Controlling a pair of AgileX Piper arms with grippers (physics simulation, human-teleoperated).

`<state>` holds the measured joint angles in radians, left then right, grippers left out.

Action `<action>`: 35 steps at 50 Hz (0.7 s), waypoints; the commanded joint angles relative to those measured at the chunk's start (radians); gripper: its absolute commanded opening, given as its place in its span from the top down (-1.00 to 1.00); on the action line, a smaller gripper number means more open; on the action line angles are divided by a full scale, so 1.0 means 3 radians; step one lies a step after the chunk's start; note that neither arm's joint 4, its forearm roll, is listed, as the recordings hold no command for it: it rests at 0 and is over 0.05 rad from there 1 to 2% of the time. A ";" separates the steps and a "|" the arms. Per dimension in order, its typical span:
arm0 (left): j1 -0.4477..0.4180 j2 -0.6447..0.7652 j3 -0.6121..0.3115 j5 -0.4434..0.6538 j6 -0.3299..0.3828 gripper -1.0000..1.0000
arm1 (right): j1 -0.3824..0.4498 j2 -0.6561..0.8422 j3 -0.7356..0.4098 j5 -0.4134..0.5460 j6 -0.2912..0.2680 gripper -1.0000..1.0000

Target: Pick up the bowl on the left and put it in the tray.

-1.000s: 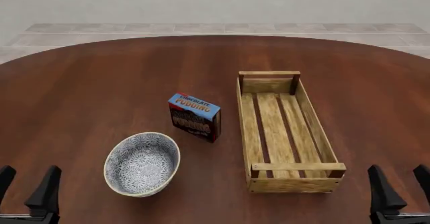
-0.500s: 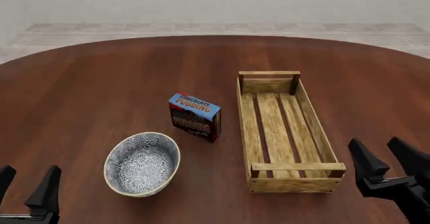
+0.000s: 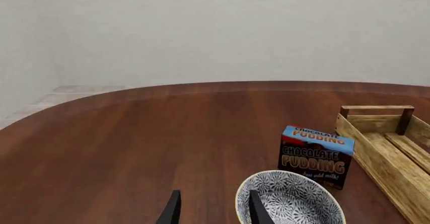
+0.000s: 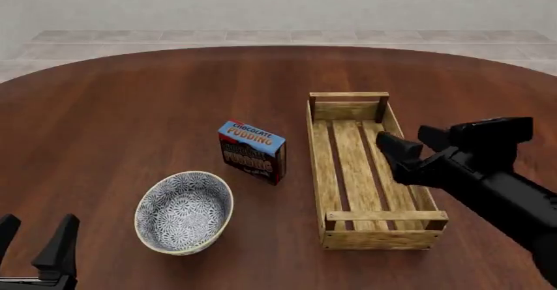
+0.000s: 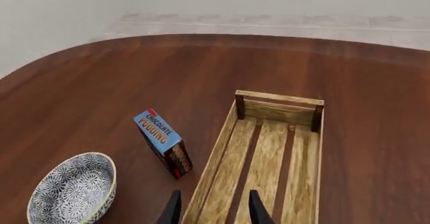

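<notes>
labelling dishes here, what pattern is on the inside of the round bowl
The round ceramic bowl has a blue-and-white floral pattern inside, clearest in the front view.

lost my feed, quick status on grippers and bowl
Left gripper open, low by the near edge. Right gripper open above the tray. Bowl on the table, untouched. Pudding box stands between bowl and tray.

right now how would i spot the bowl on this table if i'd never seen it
Find the long light-wood slatted tray on the round dark wooden table. Left of it stands a blue chocolate pudding box; the round ceramic bowl sits nearer, the only round, blue-and-white floral thing.
</notes>
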<state>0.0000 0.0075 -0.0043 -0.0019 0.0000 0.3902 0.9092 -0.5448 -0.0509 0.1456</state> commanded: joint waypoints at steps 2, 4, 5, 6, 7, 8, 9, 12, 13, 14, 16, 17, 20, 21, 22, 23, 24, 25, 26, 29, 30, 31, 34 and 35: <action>0.0000 0.0000 0.0000 0.0000 0.0000 -1.00 | 0.0573 0.0775 -0.0555 0.0222 0.0165 -1.00; 0.0000 0.0000 0.0000 0.0000 0.0000 -1.00 | 0.0481 0.0840 -0.0630 0.0231 0.0095 -1.00; 0.0000 0.0000 0.0000 0.0000 0.0000 -1.00 | 0.0530 0.0877 -0.0667 0.0252 0.0106 -1.00; 0.0000 0.0000 0.0000 0.0000 0.0000 -1.00 | 0.0530 0.0877 -0.0667 0.0252 0.0106 -1.00; 0.0000 0.0000 0.0000 0.0000 0.0000 -1.00 | 0.0540 0.0964 -0.0761 0.0291 0.0106 -1.00; 0.0000 0.0000 0.0000 0.0000 0.0000 -1.00 | 0.0549 0.0987 -0.0785 0.0301 0.0099 -1.00; 0.0000 0.0000 0.0000 0.0000 0.0000 -1.00 | 0.0549 0.0987 -0.0786 0.0301 0.0099 -1.00; 0.0000 0.0000 0.0000 0.0000 0.0000 -1.00 | 0.0610 0.1141 -0.0898 0.0334 0.0083 -1.00; 0.0000 0.0000 0.0000 0.0000 0.0000 -1.00 | 0.0653 0.1182 -0.0919 0.0345 0.0101 -1.00; 0.0000 0.0000 0.0000 0.0000 0.0000 -1.00 | 0.0646 0.1221 -0.0950 0.0342 0.0094 -1.00; 0.0000 0.0000 0.0000 0.0000 0.0000 -1.00 | 0.0716 0.1288 -0.0990 0.0365 0.0081 -1.00; 0.0000 0.0000 0.0000 0.0000 0.0000 -1.00 | 0.0703 0.1311 -0.1012 0.0367 0.0075 -1.00; 0.0000 0.0000 0.0000 0.0000 0.0000 -1.00 | 0.0750 0.1363 -0.1065 0.0397 0.0094 -1.00; 0.0000 0.0000 0.0000 0.0000 0.0000 -1.00 | 0.0752 0.1386 -0.1103 0.0420 0.0080 -1.00; 0.0000 0.0000 0.0000 0.0000 0.0000 -1.00 | 0.0755 0.1396 -0.1121 0.0431 0.0079 -1.00; 0.0000 0.0000 0.0000 0.0000 0.0000 -1.00 | 0.0776 0.1419 -0.1147 0.0445 0.0078 -1.00; 0.0000 0.0000 0.0000 0.0000 0.0000 -1.00 | 0.0787 0.1452 -0.1170 0.0452 0.0077 -1.00; 0.0000 0.0000 0.0000 0.0000 0.0000 -1.00 | 0.0793 0.1485 -0.1190 0.0453 0.0074 -1.00; 0.0000 0.0000 0.0000 0.0000 0.0000 -1.00 | 0.0798 0.1523 -0.1206 0.0447 0.0067 -1.00; 0.0000 0.0000 0.0000 0.0000 0.0000 -1.00 | 0.0838 0.1629 -0.1254 0.0440 0.0091 -1.00; 0.0000 0.0000 0.0000 0.0000 0.0000 -1.00 | 0.0848 0.1652 -0.1266 0.0440 0.0093 -1.00; 0.0000 0.0000 0.0000 0.0000 0.0000 -1.00 | 0.0848 0.1652 -0.1266 0.0440 0.0093 -1.00; 0.0000 0.0000 0.0000 0.0000 0.0000 -1.00 | 0.0874 0.1745 -0.1303 0.0425 0.0113 -1.00; 0.0000 0.0000 0.0000 0.0000 0.0000 -1.00 | 0.0880 0.1772 -0.1310 0.0415 0.0113 -1.00</action>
<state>0.0000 0.0075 -0.0043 -0.0019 0.0000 0.6234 1.3580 -0.8900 0.0703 0.1730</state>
